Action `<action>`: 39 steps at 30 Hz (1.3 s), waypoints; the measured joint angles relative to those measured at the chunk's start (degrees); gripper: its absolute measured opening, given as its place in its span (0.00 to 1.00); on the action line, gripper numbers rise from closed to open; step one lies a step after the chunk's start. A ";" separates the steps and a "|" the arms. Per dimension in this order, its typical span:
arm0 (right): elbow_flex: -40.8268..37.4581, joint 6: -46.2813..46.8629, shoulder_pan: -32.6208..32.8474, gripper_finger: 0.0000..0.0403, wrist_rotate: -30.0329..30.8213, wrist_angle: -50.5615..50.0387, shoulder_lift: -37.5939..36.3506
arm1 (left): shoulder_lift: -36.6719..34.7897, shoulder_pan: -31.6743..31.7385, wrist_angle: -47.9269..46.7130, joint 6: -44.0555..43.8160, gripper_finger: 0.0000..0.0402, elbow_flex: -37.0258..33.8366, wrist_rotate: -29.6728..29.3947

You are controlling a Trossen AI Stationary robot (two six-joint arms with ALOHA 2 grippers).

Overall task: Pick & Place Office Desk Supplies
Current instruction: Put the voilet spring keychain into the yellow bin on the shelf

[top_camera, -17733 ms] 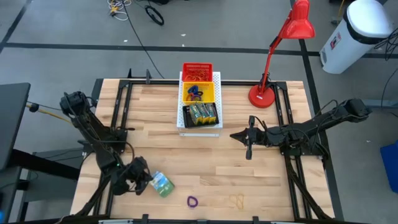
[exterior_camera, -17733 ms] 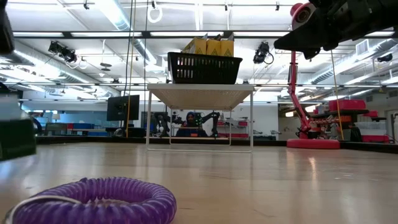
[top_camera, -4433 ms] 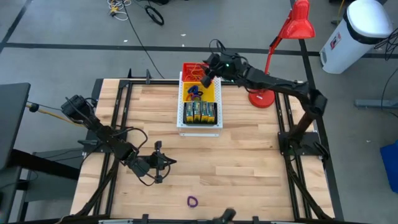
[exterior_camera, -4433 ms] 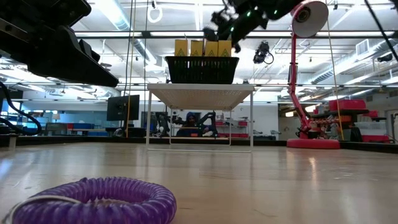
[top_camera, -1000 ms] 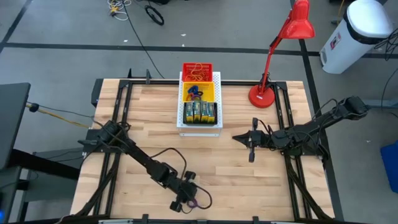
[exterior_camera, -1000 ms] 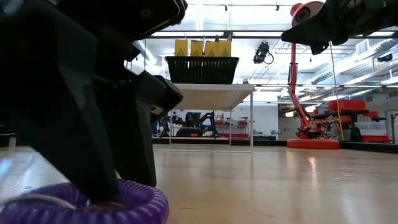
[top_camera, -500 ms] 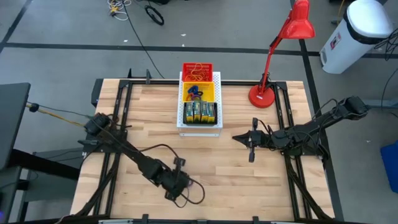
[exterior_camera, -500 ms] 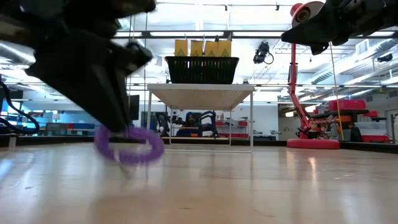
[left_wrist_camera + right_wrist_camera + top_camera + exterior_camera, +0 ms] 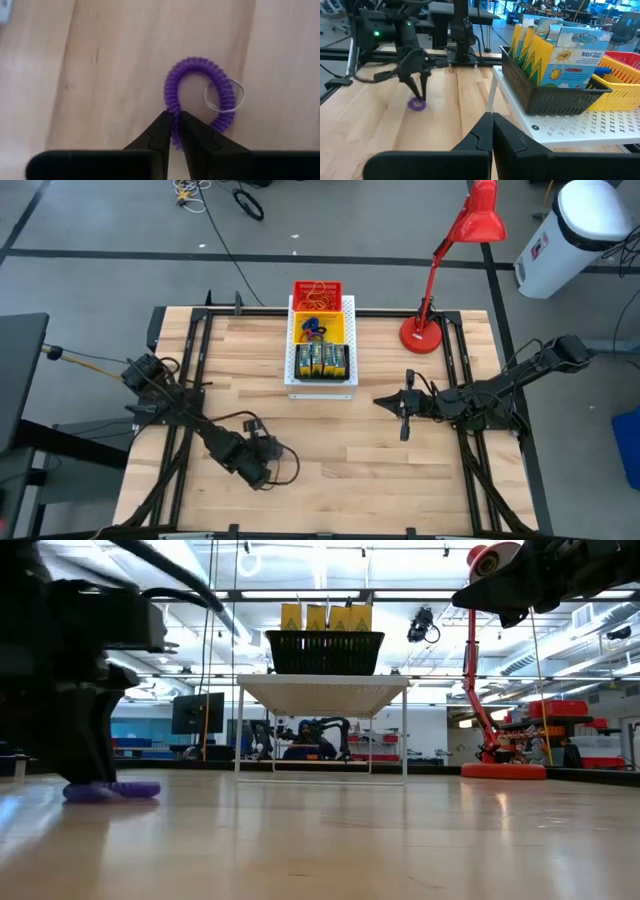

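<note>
On wood table (image 9: 380, 470), left end effector (image 9: 175, 131) pinches flat-lying purple loop (image 9: 195, 97).

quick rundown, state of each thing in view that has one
purple coil loop: pinched on its near side by the left gripper, low at the table
left gripper: shut on the loop
right gripper: shut, holding nothing
crayon boxes: upright in the black basket
red lamp: standing, head up

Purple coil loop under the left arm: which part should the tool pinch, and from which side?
Pinch the purple coil loop from above on the bare arc opposite its thin metal ring, one finger inside, one outside. It lies flat, and the left tool already holds it so.
</note>
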 joint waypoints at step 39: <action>0.00 0.00 0.02 0.01 0.00 -0.37 0.00 | 4.08 -2.82 -3.02 9.52 0.33 6.17 1.84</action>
